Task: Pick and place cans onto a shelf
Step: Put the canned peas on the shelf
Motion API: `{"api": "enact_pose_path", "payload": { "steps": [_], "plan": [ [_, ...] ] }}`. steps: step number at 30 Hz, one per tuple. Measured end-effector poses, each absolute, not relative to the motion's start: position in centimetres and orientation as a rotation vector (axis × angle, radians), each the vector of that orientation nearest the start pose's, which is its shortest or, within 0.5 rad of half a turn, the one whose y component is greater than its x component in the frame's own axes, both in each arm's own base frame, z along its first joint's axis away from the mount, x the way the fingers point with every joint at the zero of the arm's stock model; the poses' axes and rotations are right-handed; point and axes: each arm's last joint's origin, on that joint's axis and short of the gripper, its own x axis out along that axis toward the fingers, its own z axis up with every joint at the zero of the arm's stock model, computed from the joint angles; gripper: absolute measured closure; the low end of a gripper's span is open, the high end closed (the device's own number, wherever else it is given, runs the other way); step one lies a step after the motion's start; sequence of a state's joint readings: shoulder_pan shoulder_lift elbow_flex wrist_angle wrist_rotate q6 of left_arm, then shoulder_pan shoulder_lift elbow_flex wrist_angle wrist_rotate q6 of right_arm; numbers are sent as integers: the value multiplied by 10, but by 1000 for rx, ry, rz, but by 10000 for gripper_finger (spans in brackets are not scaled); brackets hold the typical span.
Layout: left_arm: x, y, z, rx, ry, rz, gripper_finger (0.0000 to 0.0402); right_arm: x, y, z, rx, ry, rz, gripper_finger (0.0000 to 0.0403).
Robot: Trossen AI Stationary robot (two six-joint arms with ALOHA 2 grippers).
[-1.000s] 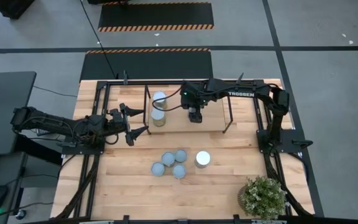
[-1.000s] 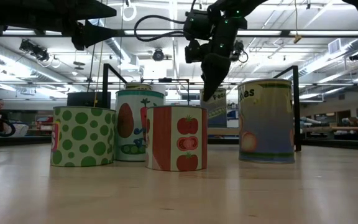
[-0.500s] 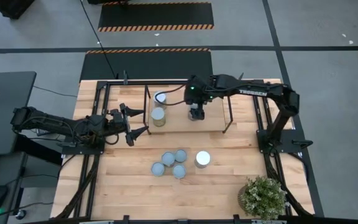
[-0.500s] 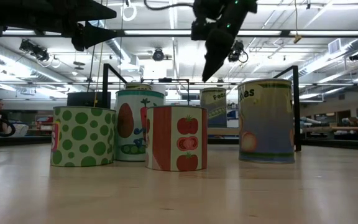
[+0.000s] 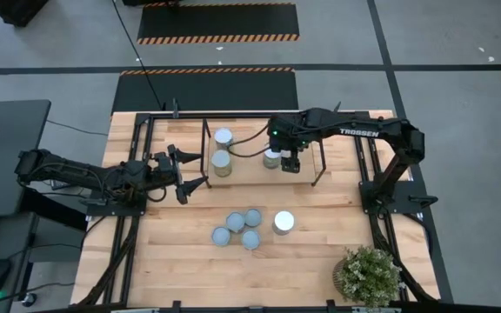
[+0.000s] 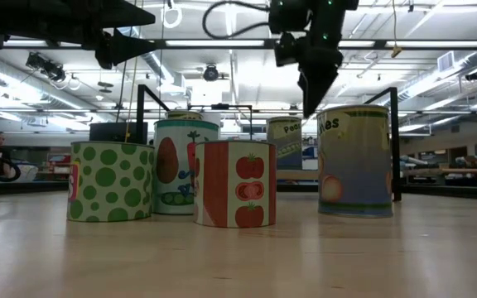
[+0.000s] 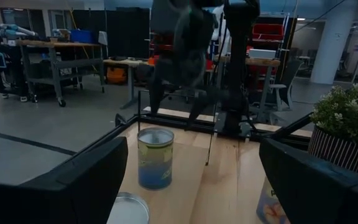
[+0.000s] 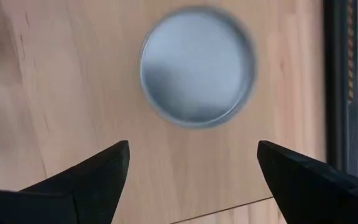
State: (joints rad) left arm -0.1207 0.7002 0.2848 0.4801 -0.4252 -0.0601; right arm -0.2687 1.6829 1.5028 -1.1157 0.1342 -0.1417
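Observation:
The shelf stands at the table's far middle, with three cans on it: two at its left end and one near its middle. My right gripper hovers open and empty above the shelf, just right of the middle can; it looks down on that can's silver top. My left gripper waits open at the shelf's left end, level. Several more cans and a wider one stand on their bases on the table in front of the shelf.
A potted plant stands at the near right corner. Black frame rails run along the table's left, right and far sides. The shelf's thin posts stand close to my right gripper. Bare wood lies near the front edge.
My right gripper has risen from the middle can on the shelf and gone a little toward the table's right edge. The can stays upright on the shelf where it was.

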Motion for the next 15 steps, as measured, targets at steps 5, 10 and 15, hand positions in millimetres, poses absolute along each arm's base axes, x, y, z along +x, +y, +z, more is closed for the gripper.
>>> {"api": "enact_pose_path", "payload": {
  "steps": [5, 10, 15],
  "plan": [
    [161, -7, 236, -77, -71, 302, 31, 310, -88, 264, -2, 1377, -196, 56],
    [161, -7, 236, -77, -71, 302, 31, 311, -86, 249, -15, 1364, -190, 98],
    [161, -7, 236, -79, -72, 302, 31, 318, -87, 247, -10, 1275, -189, 146]
  ]
}}
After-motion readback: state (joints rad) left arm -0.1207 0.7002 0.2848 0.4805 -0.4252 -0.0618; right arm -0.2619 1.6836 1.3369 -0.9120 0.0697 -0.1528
